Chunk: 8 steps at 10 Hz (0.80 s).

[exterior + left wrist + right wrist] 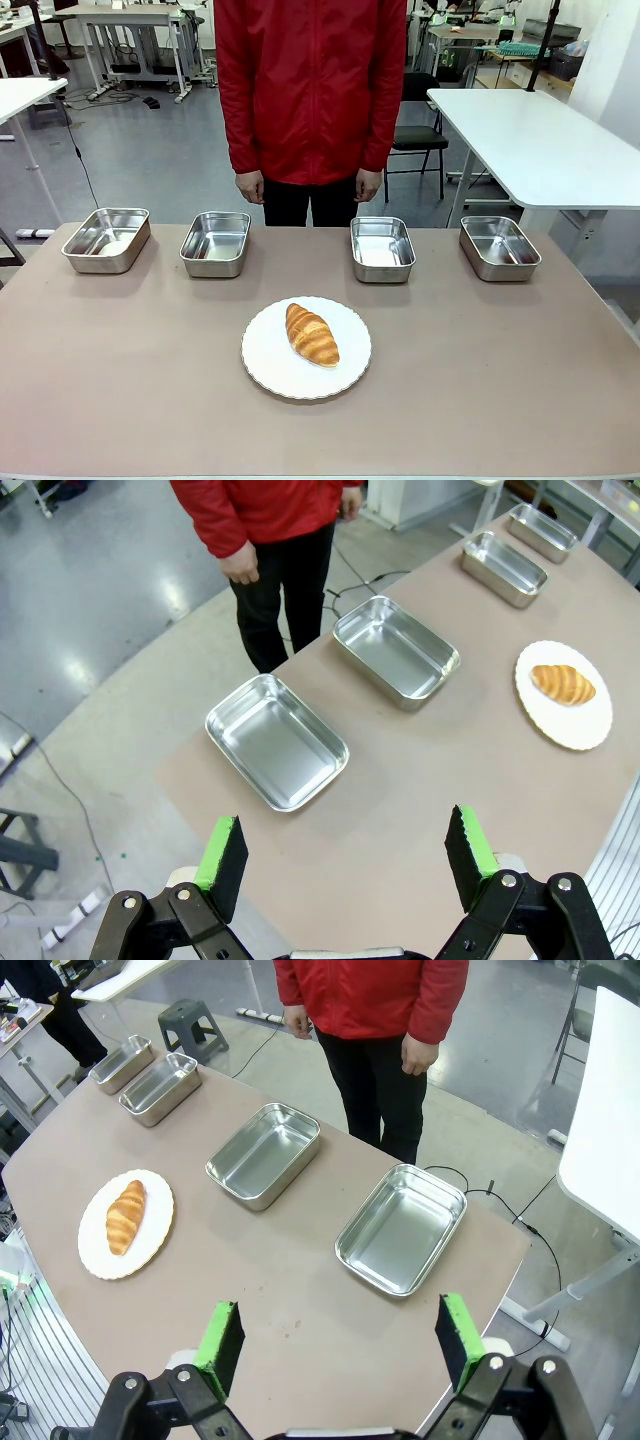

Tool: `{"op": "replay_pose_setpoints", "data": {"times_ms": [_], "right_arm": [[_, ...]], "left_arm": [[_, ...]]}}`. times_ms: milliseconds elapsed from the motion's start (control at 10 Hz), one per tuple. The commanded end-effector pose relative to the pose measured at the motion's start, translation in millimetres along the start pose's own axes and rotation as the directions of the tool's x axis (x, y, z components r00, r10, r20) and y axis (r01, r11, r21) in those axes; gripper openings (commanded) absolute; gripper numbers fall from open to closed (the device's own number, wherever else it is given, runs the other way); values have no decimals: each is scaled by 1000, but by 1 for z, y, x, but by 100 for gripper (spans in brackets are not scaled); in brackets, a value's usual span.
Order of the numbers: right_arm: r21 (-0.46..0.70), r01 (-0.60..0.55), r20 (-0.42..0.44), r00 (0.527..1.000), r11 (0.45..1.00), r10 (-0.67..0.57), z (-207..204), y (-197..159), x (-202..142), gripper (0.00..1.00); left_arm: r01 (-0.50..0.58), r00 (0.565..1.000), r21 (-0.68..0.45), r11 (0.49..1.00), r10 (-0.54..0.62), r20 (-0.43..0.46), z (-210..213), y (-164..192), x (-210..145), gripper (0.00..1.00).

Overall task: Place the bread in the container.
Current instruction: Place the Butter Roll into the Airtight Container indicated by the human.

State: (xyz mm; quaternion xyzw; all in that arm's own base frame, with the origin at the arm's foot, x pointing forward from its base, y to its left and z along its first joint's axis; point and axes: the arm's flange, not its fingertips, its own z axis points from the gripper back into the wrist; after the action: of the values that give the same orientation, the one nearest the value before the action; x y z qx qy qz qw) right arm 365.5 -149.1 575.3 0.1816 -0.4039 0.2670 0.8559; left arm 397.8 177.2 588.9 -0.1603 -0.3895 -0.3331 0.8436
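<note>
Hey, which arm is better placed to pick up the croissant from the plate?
Left, but only just. In the front view the croissant lies on the white plate a touch left of centre on the table. Both the left tool and the right tool hang open and empty, similarly far off.

There are four steel trays [106, 240] [215, 243] [382, 249] [499, 247], one croissant [312, 334], one white plate [270, 375] and one person [310, 90].

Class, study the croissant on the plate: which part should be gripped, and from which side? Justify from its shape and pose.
Grip the croissant across its thick middle, coming straight down from above. It lies flat and slanted on the plate, ends tapering, so the middle probably gives the firmest hold.
</note>
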Motion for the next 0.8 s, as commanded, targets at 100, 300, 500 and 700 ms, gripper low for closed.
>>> {"op": "replay_pose_setpoints", "data": {"times_ms": [100, 300, 500, 700], "right_arm": [[10, -7, 21, 1000, 1000, 7, -1, -1, 1, 100], [10, -7, 21, 1000, 1000, 7, -1, -1, 1, 100], [10, -7, 21, 1000, 1000, 7, -1, -1, 1, 100], [10, -7, 21, 1000, 1000, 7, -1, -1, 1, 100]], "left_arm": [[7, 1000, -2, 1000, -7, -2, 0, -1, 1, 100], [7, 1000, -2, 1000, -7, -2, 0, -1, 1, 100], [7, 1000, -2, 1000, -7, -2, 0, -1, 1, 100], [7, 1000, -2, 1000, -7, -2, 0, -1, 1, 100]]}}
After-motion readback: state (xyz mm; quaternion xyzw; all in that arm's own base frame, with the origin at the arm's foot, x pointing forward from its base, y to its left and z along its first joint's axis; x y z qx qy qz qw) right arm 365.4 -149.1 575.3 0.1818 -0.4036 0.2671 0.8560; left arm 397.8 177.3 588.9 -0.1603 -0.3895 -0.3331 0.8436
